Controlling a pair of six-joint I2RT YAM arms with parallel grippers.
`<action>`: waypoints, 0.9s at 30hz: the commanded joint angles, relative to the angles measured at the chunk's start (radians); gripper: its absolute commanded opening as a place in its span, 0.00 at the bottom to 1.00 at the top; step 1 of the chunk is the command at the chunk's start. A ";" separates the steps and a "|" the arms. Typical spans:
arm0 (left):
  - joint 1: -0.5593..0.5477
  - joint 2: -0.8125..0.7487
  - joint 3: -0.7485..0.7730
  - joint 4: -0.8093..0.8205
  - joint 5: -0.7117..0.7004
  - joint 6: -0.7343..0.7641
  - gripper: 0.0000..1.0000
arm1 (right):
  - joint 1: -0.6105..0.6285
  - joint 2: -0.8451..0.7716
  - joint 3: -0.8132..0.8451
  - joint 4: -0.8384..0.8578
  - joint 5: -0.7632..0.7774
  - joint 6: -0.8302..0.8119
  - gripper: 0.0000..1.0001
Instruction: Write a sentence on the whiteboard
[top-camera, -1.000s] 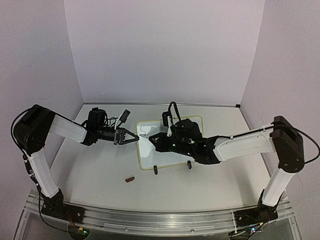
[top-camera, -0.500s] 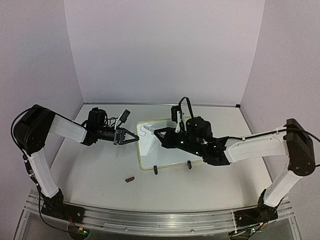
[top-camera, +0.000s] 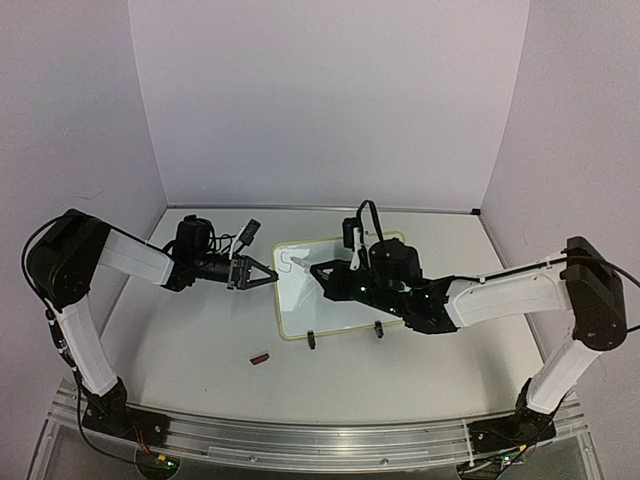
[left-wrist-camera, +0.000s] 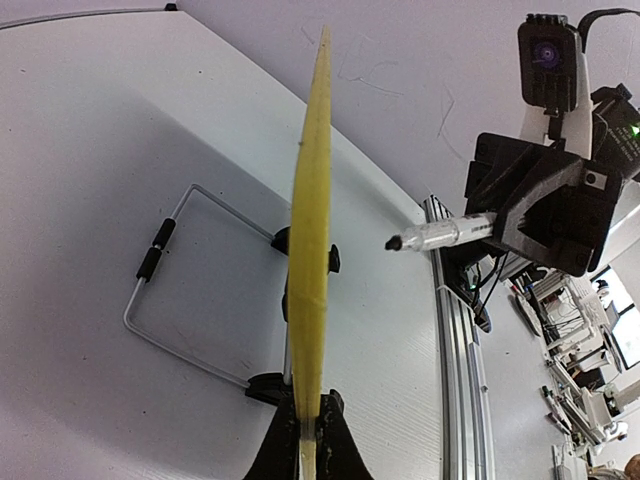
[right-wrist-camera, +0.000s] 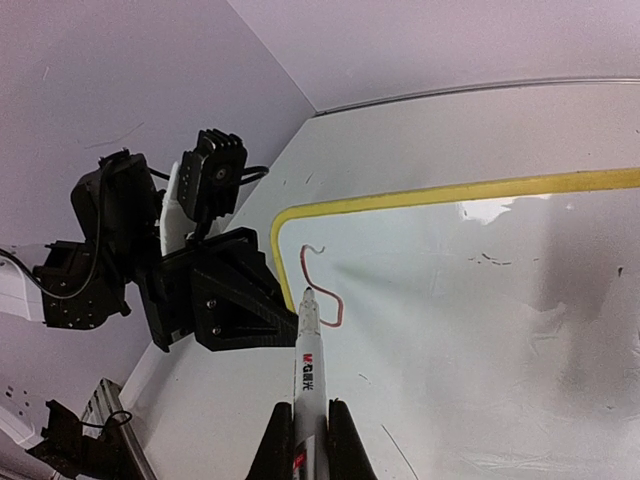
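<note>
The whiteboard (top-camera: 300, 312) stands propped near the middle of the table (top-camera: 200, 340), slightly right of centre, leaning back on its wire stand (left-wrist-camera: 150, 263), with two small black clips at its lower edge. The left gripper (top-camera: 262, 273) reaches in from the left with its fingers clamped together on the board's pale-yellow frame. The left wrist view shows the board edge-on (left-wrist-camera: 312, 250), pinched between the two black fingers (left-wrist-camera: 310, 445). The right gripper (top-camera: 322, 272) comes across the front of the board from the right, its claw closed on a slim marker (right-wrist-camera: 308, 375) whose tip points toward the upper left corner of the writing surface (right-wrist-camera: 480, 330). Of the sentence (right-wrist-camera: 325, 292) only one S-shaped stroke shows, dark reddish in the right wrist view, sitting just inside the yellow corner. The marker tip lies just beside that stroke's lower curl. Seen from the left wrist, the marker (left-wrist-camera: 440, 234) juts out of the right gripper (left-wrist-camera: 530, 215), and a gap shows between its dark tip and the board. Faint smudges mark the rest of the white surface. A small reddish piece (top-camera: 260, 357), too small to name, lies on the table in front of the board's left corner, well apart from both arms.
</note>
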 joint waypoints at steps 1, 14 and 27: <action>-0.007 -0.022 -0.008 -0.008 0.004 0.032 0.00 | -0.006 0.030 0.037 -0.006 0.009 0.009 0.00; -0.007 -0.024 -0.009 -0.009 0.004 0.033 0.00 | -0.007 0.059 0.062 -0.010 0.021 0.002 0.00; -0.007 -0.023 -0.009 -0.014 0.001 0.038 0.00 | -0.008 0.046 0.050 -0.023 0.085 -0.007 0.00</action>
